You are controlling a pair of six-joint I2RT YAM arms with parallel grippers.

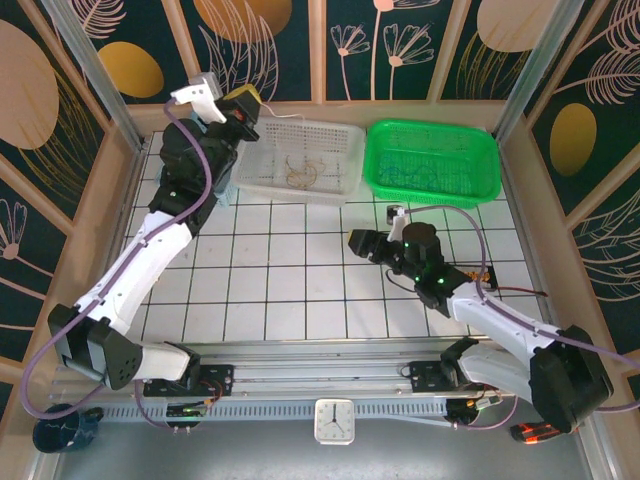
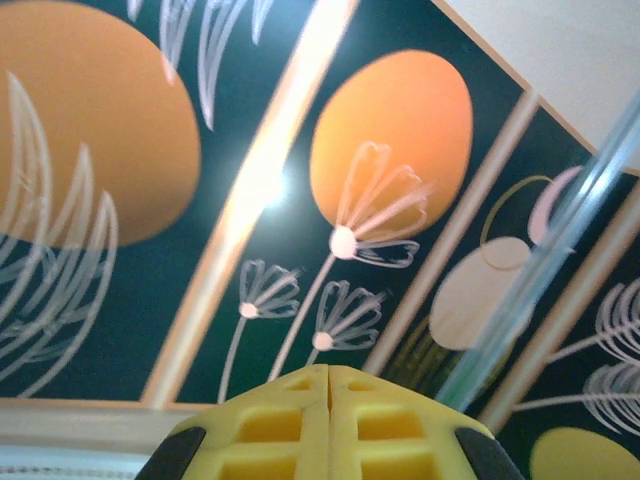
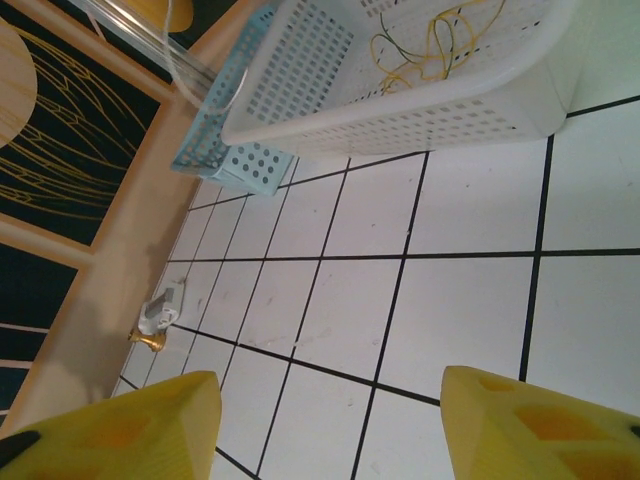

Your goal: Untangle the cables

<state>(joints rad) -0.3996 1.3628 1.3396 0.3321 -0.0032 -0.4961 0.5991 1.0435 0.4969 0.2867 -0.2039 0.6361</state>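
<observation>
Yellowish cables [image 3: 437, 35] inside white basket [image 3: 400, 115]

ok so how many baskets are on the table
3: a white basket at the back middle, a green basket just right of it, and a light blue basket tucked against the white one's left side. Others may be hidden.

Dark floral wall panels [image 1: 420, 45], white gridded tabletop [image 1: 290, 290]

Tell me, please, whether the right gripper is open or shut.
Open: the right gripper shows its yellow fingers wide apart, holding nothing.
</observation>
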